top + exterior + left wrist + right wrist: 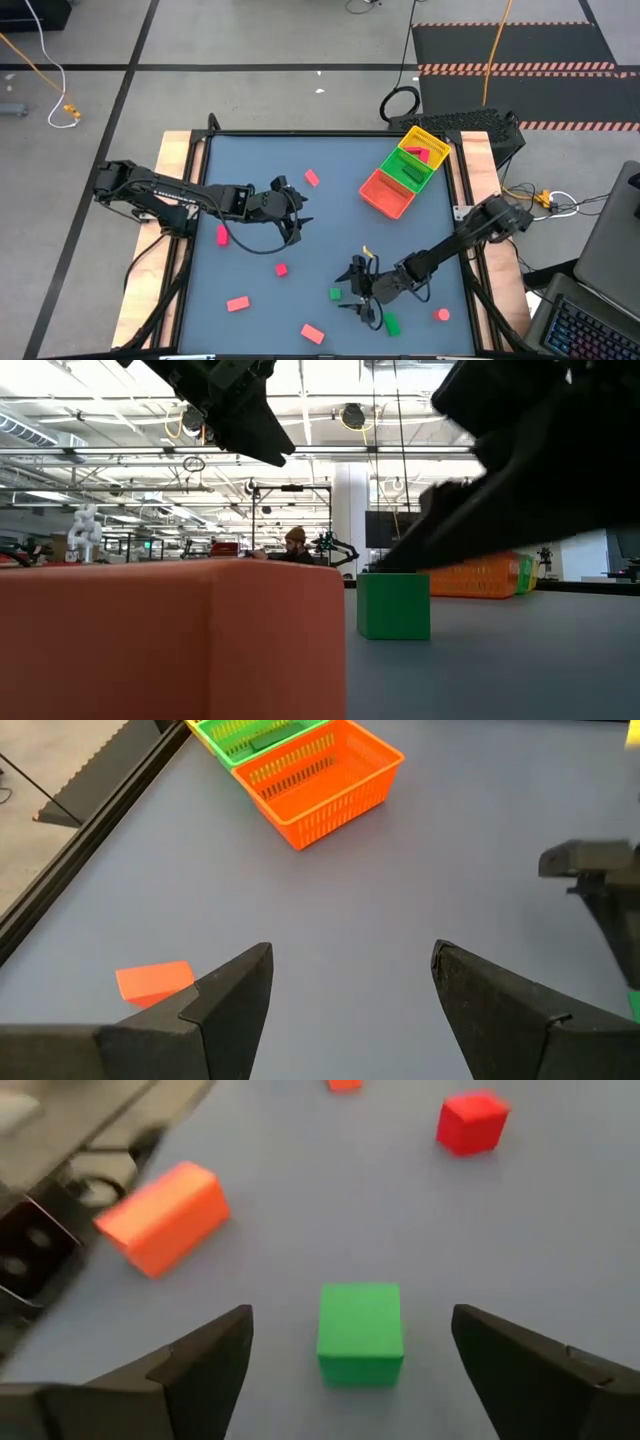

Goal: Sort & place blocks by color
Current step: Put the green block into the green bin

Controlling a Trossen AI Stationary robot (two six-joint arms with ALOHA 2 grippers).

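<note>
- right by the near edge of the table (250, 150) lies a red block (312, 333), with another red block (238, 303) a bit to its side.
- the right gripper (350, 1370) hangs low over a small green cube (360, 1332). its two fingers are wide open and hold nothing. the cube sits between them, apart from both.
- just beside that arm lies a green bar (392, 324) and a small round red piece (442, 315).
- if the gripper comes down a little off to one side, i think a finger could land on the cube and push it away. the red bar (162, 1216) is near too and could get bumped.
- farther in, a small red cube (281, 269) and a pink block (222, 236) sit on the mat.
- the left gripper (350, 990) hangs in the middle of the table, open wide and empty. a red block (153, 981) lies near one of its fingers.
- the two arms are close. if both move at once they may knock each other.
- farthest off is the tray (378, 197), with green and red pieces already in it. a cube let go too high could bounce out or fall in the wrong part.
</note>
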